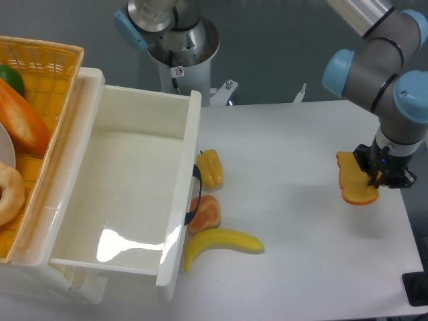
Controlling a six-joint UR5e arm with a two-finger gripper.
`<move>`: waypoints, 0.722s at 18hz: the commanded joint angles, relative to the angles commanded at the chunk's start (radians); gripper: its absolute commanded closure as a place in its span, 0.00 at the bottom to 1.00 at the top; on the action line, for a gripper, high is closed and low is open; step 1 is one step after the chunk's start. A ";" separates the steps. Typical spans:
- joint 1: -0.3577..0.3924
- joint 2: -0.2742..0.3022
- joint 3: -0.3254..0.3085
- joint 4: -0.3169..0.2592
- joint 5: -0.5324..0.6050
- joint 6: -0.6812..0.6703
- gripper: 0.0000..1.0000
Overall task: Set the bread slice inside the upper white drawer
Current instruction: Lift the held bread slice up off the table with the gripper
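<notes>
The bread slice (pixel 352 179), yellow-orange with a darker crust edge, hangs tilted at the right side of the table. My gripper (pixel 376 179) is shut on its right edge, and the slice is lifted well clear of the tabletop. The upper white drawer (pixel 127 194) stands pulled open at the left, its inside bare and its dark handle (pixel 194 194) facing right. The drawer is far to the left of my gripper.
A yellow pepper toy (pixel 210 168), a peeled orange toy (pixel 204 214) and a banana (pixel 224 243) lie just right of the drawer front. A yellow wicker basket (pixel 47 80) with other food toys sits at the far left. The table's right edge is close to my gripper.
</notes>
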 joint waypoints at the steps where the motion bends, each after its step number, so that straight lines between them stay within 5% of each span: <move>1: -0.002 -0.003 0.000 0.003 -0.003 -0.002 1.00; 8: -0.061 0.060 -0.002 -0.002 -0.046 -0.109 1.00; 13: -0.120 0.182 -0.009 -0.112 -0.089 -0.218 1.00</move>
